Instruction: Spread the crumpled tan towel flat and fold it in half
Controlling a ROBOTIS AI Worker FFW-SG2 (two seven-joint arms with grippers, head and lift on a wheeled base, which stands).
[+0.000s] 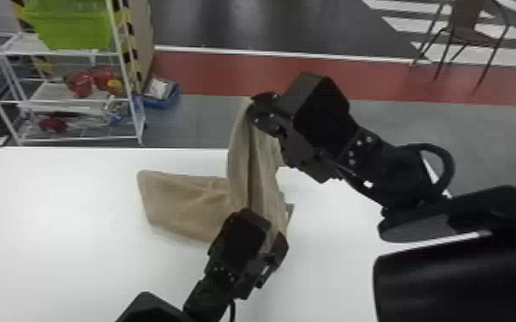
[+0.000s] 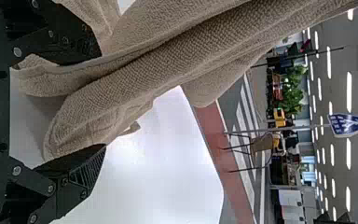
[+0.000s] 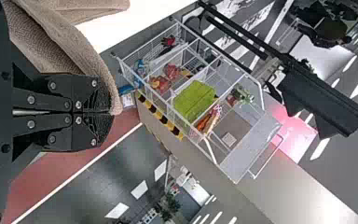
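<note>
In the head view my right gripper (image 1: pixel 258 112) is raised past the table's far edge, holding the top of the tan towel (image 1: pixel 184 201). The towel hangs in folds from there, and its left part lies on the white table. My left gripper (image 1: pixel 276 248) is at the towel's near side, low over the table. In the left wrist view the left gripper (image 2: pixel 86 105) stands open, fingers wide apart, with bunched towel (image 2: pixel 168 65) between and beyond them. The right wrist view has the right gripper (image 3: pixel 103 113) shut on an edge of the towel (image 3: pixel 81 44).
The white table (image 1: pixel 55 240) extends left and toward the front. Behind its far left side stands a white wire rack (image 1: pixel 77 139) with a green bin (image 1: pixel 70 25) and red items. A blue box (image 1: pixel 160 96) is on the floor beside the rack, and a chair (image 1: pixel 475 36) stands farther back right.
</note>
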